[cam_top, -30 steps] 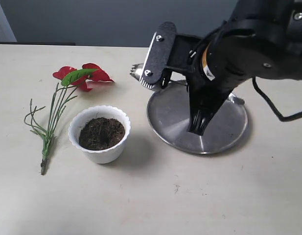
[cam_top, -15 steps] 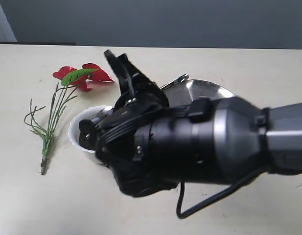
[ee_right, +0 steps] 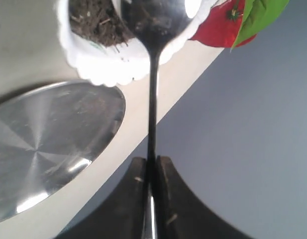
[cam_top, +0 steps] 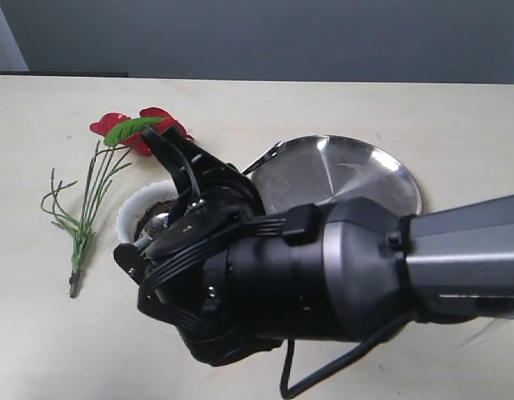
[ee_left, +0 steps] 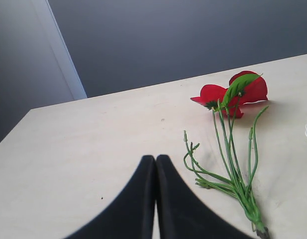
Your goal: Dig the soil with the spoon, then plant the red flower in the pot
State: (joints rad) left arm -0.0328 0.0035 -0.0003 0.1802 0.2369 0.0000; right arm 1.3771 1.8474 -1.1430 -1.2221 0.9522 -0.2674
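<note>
My right gripper [ee_right: 152,172] pinches the stiff, slippery spoon [ee_right: 154,30] by its thin handle end; left gripper [ee_left: 155,167] stays closed, empty.

Your right gripper [ee_right: 152,172] has its jaws closed on the spoon [ee_right: 153,74], pinching the thin handle. The spoon's bowl sits over the pot [ee_right: 106,62], above the soil [ee_right: 96,22], and you can't tell whether it touches the earth. The pot's wavy white rim is blurred. Beside the pot on the counter [ee_right: 24,45] lies the steel plate [ee_right: 49,144]. The flower [ee_right: 228,25], red with a green leaf, shows past the pot.
</note>
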